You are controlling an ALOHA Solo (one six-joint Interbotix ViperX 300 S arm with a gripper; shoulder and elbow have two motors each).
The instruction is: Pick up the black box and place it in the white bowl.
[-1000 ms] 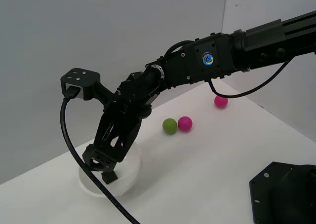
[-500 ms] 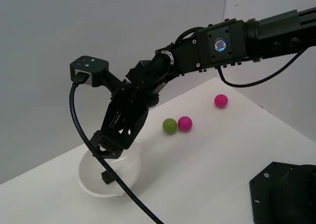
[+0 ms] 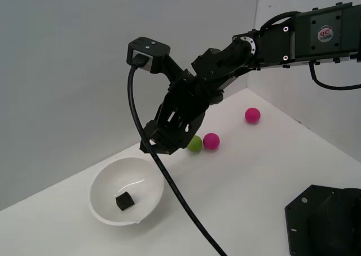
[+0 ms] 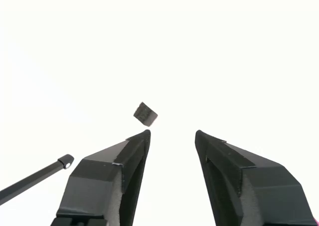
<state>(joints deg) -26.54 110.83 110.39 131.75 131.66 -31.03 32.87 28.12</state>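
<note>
The black box (image 3: pixel 124 201) lies on the bottom of the white bowl (image 3: pixel 101 182), which stands near the table's front at the exterior view's left. My gripper (image 3: pixel 158 148) hangs above and to the right of the bowl, well clear of the rim. Its jaws are open with nothing between them. In the wrist view the black box (image 4: pixel 145 113) shows as a small dark cube just beyond the fingertips of my gripper (image 4: pixel 172 135), against an overexposed white ground.
A green ball (image 3: pixel 195 144) and a pink ball (image 3: pixel 211 141) lie side by side behind the gripper. Another pink ball (image 3: pixel 252 115) lies farther back right. A black base (image 3: pixel 327 222) fills the front right corner. A black cable (image 3: pixel 169 194) hangs from the wrist.
The gripper let go of the black box inside the bowl, then rose up and to the right, out of the bowl. The box now lies free on the bowl's bottom.
</note>
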